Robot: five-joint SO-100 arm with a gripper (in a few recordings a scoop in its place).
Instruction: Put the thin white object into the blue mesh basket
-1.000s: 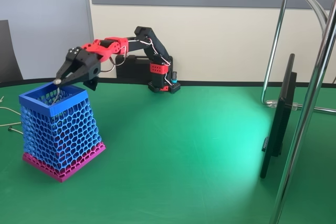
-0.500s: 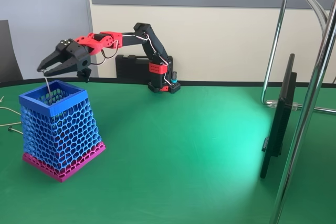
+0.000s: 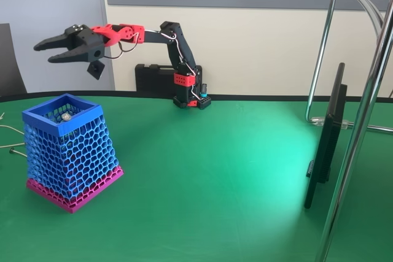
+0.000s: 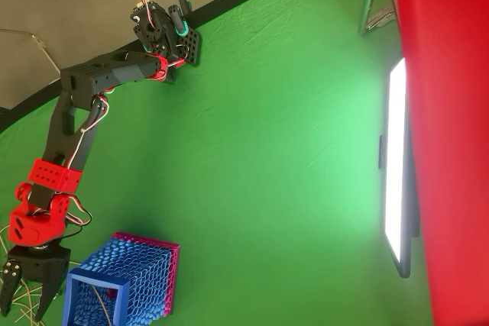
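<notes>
Where the blue mesh basket (image 3: 66, 151) stands upright on the green worktop (image 3: 215, 170), a small pale knob is seen just inside its square rim; this is judged to be the thin white object (image 3: 66, 116), resting within the mesh. Gripper (image 3: 44, 51): raised well above and beyond the basket, jaws parted, nothing held. Arm: stretched near-horizontal from its base at the worktop's far edge. Placement is judged complete.
</notes>
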